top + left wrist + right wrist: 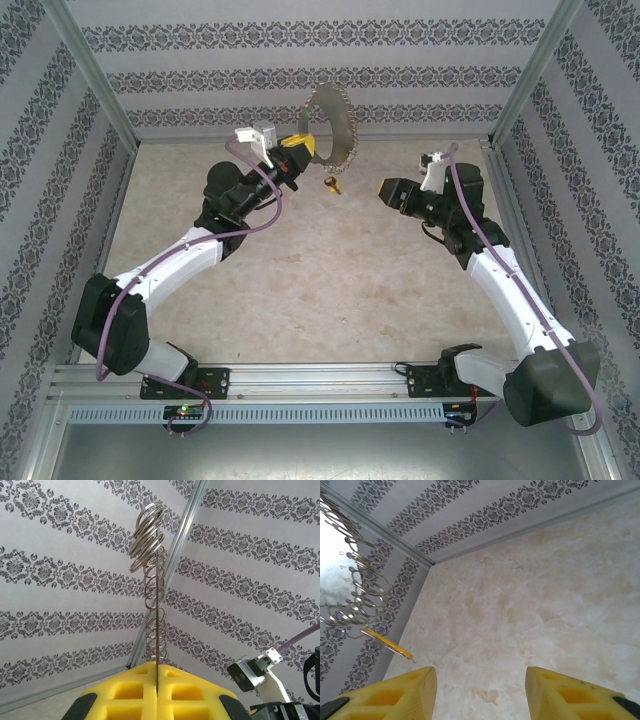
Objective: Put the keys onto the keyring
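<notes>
The left gripper (297, 150) is closed on the keyring (335, 120) and holds it upright above the far part of the table (300, 270). In the left wrist view its yellow pads (125, 692) press together on the thin flat plate of the ring, and the ring (155, 605) stands up edge-on. The key with the yellow tag (331, 185) is just under the ring's lower edge; I cannot tell if it hangs on the ring or lies on the table. The right gripper (385, 190) is near it, with its fingers apart and nothing between them.
</notes>
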You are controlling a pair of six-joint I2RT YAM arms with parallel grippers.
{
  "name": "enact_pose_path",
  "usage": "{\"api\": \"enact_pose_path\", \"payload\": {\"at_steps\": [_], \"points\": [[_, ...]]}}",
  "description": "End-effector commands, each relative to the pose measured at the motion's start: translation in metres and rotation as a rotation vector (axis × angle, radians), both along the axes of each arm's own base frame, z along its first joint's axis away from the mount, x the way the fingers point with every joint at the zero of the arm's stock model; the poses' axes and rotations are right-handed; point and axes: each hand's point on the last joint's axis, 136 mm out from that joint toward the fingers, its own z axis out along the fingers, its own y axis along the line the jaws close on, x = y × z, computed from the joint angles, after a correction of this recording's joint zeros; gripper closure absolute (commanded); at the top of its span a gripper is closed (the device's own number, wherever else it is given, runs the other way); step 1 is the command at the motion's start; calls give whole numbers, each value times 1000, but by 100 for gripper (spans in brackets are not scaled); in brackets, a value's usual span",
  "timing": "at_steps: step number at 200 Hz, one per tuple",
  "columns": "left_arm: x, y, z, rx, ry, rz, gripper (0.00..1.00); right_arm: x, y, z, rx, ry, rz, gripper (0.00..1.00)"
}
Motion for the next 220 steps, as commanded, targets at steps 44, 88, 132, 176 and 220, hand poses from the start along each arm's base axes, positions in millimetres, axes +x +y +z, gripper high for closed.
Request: {"api": "enact_pose_path", "payload": {"at_steps": [44,88,132,176,220], "points": [[-16,7,48,-139,-219,20,100,-1,7,14,64,-55,46,50],[-16,-2,55,-159,-216,-41,100,1,9,25,137,-86,26,51],[-20,-5,57,-167,-207,-81,100,22,4,29,172,-77,-83,51],[-22,-11,55,-168,-200,-118,100,38,34,44,167,-90,-36,52],[-20,-18,51,-153,-185,-130,100,9,66,60,83,-206,156,53]]}}
